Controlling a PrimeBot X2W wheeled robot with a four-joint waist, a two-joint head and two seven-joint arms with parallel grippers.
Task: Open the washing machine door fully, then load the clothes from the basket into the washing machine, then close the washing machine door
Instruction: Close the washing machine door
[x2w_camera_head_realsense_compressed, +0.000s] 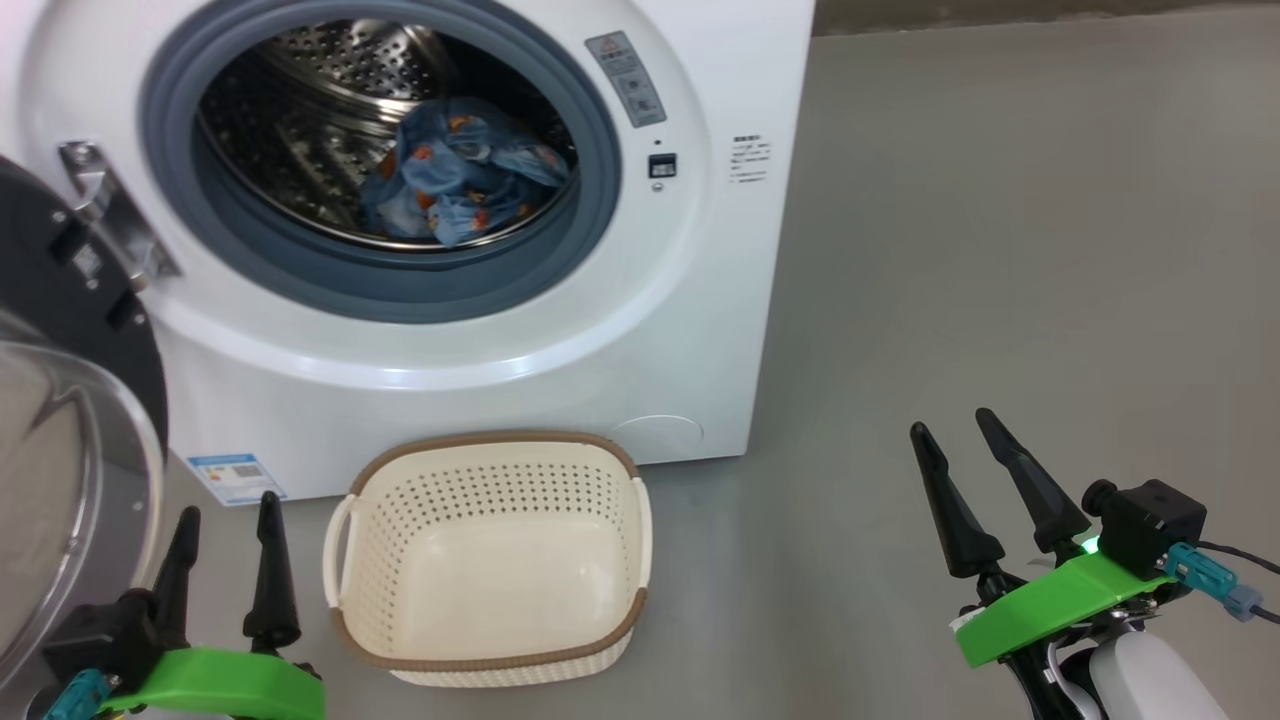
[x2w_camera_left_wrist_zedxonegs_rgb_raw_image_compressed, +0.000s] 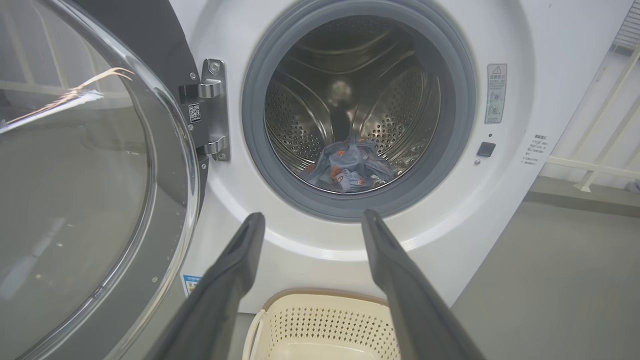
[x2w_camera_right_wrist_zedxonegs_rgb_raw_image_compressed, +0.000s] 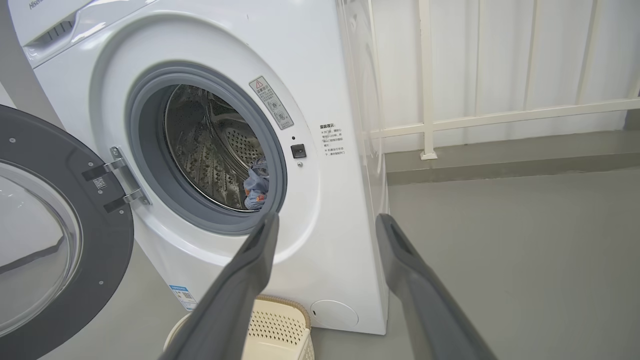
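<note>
Blue, orange-figured clothes (x2w_camera_head_realsense_compressed: 462, 172); cream perforated basket (x2w_camera_head_realsense_compressed: 490, 560), brown rim; white washing machine (x2w_camera_head_realsense_compressed: 560, 340).

Laundry corner
A white front-loading washing machine (x2w_camera_head_realsense_compressed: 700, 300) stands on a bare grey floor (x2w_camera_head_realsense_compressed: 1000, 250) beside a white railing (x2w_camera_right_wrist_zedxonegs_rgb_raw_image_compressed: 427, 75), laundry basket (x2w_camera_head_realsense_compressed: 490, 438) before it.

The floor (x2w_camera_head_realsense_compressed: 1010, 250) is a smooth, uniform grey surface. A white railing (x2w_camera_right_wrist_zedxonegs_rgb_raw_image_compressed: 425, 75), built of vertical posts joined by 1 horizontal bar, stands on a raised grey kerb (x2w_camera_right_wrist_zedxonegs_rgb_raw_image_compressed: 500, 156) at the floor's edge. Behind it is a white wall (x2w_camera_right_wrist_zedxonegs_rgb_raw_image_compressed: 500, 50).
</note>
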